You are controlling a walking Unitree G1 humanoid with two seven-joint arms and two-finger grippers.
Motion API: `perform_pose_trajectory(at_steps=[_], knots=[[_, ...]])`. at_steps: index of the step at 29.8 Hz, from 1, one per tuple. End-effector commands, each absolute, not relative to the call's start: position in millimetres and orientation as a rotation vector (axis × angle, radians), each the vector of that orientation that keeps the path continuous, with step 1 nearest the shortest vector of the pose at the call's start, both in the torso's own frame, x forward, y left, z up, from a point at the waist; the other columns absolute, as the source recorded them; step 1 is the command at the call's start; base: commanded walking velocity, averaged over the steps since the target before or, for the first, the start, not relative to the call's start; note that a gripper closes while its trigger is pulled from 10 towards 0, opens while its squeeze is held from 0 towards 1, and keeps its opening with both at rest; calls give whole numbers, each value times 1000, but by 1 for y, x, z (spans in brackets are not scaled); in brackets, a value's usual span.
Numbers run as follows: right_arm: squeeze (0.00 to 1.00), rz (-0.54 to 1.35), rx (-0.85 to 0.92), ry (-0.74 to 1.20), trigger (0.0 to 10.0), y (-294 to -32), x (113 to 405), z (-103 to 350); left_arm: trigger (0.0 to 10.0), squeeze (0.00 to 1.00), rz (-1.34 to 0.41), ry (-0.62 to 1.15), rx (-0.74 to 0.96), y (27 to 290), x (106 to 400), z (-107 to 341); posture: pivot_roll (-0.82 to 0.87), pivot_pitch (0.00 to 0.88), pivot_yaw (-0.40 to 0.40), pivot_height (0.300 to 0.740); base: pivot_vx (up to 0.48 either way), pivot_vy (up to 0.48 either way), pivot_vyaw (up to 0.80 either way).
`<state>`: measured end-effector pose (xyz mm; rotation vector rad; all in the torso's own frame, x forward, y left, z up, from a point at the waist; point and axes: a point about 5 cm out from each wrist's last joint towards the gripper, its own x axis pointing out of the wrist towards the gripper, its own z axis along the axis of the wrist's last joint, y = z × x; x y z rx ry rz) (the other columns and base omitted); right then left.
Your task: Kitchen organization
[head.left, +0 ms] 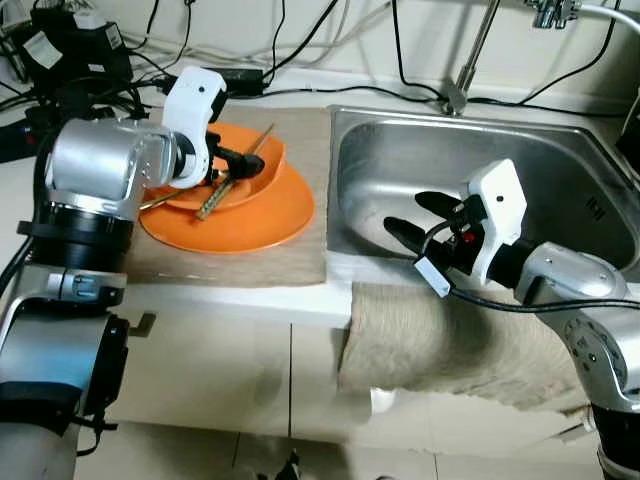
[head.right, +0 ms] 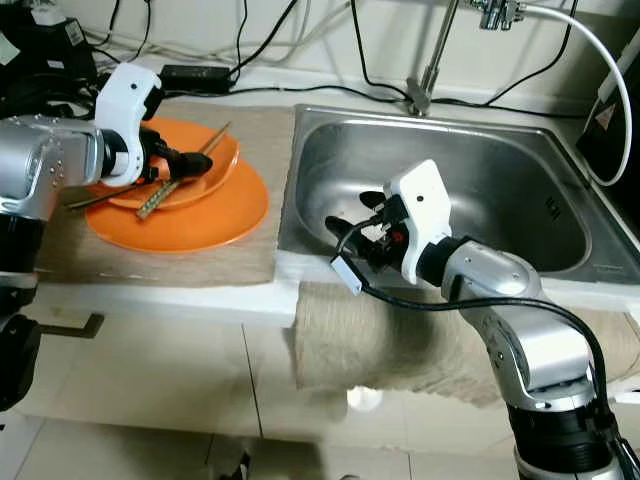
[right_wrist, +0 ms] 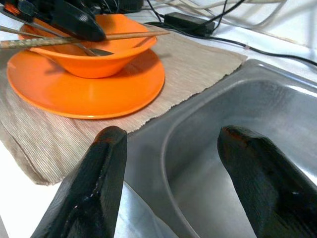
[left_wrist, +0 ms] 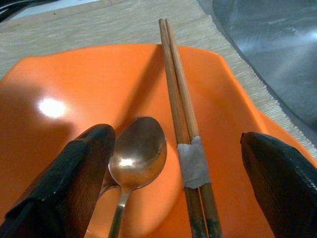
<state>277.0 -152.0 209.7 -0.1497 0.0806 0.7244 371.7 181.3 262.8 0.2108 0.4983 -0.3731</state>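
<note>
Right gripper [head.right: 352, 222], jaws parted and empty, hangs over the near rim of the sink [head.right: 500, 170], whose basin lies bare behind it. On the surface to its left, a woven mat [head.left: 290, 250] carries an orange plate [head.left: 260, 225] and orange bowl [left_wrist: 59, 79]. Left gripper [left_wrist: 173, 173], jaws open, straddles a spoon [left_wrist: 136, 148] and taped chopsticks [left_wrist: 181, 109], whose long axis runs away across the bowl's far rim.

spoon [left_wrist: 136, 153] and chopsticks [left_wrist: 184, 129] in bowl [head.left: 245, 165] | bowl on plate [head.left: 250, 225] | plate on mat [head.left: 290, 262] | sink [head.left: 400, 165] right of mat
</note>
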Motion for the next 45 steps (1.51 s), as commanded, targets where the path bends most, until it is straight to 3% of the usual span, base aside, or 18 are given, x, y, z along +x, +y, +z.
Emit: perform_pose_trajectory(at_steps=[1, 21, 22, 23, 25, 26, 27, 45], knots=[[0, 735, -157, 84, 10000, -150, 274, 209, 10000, 0, -361, 504, 229, 180, 373, 259, -40, 0, -12, 740, 0, 0, 0], [0, 781, -178, 72, 10000, -153, 269, 207, 10000, 0, -372, 559, 194, 184, 377, 241, -41, 0, -10, 740, 0, 0, 0], [0, 781, -179, 72, 10000, -153, 269, 207, 9412, 0, -374, 560, 193, 183, 376, 241, -41, 0, -10, 740, 0, 0, 0], [0, 781, -180, 71, 10000, -153, 269, 207, 4314, 0, -378, 561, 189, 183, 376, 241, -41, 0, -10, 740, 0, 0, 0], [0, 781, -181, 70, 10000, -153, 269, 207, 4314, 0, -380, 561, 188, 183, 376, 241, -41, 0, -10, 740, 0, 0, 0], [0, 781, -182, 69, 10000, -153, 269, 207, 1843, 0, -380, 560, 185, 183, 376, 241, -42, 0, -10, 740, 0, 0, 0], [0, 781, -183, 69, 10000, -153, 269, 207, 0, 0, -382, 560, 184, 183, 376, 241, -42, 0, -11, 740, 0, 0, 0], [0, 780, -189, 71, 10000, -153, 269, 207, 0, 0, -397, 571, 189, 182, 374, 240, -42, 0, -8, 740, 0, 0, 0]])
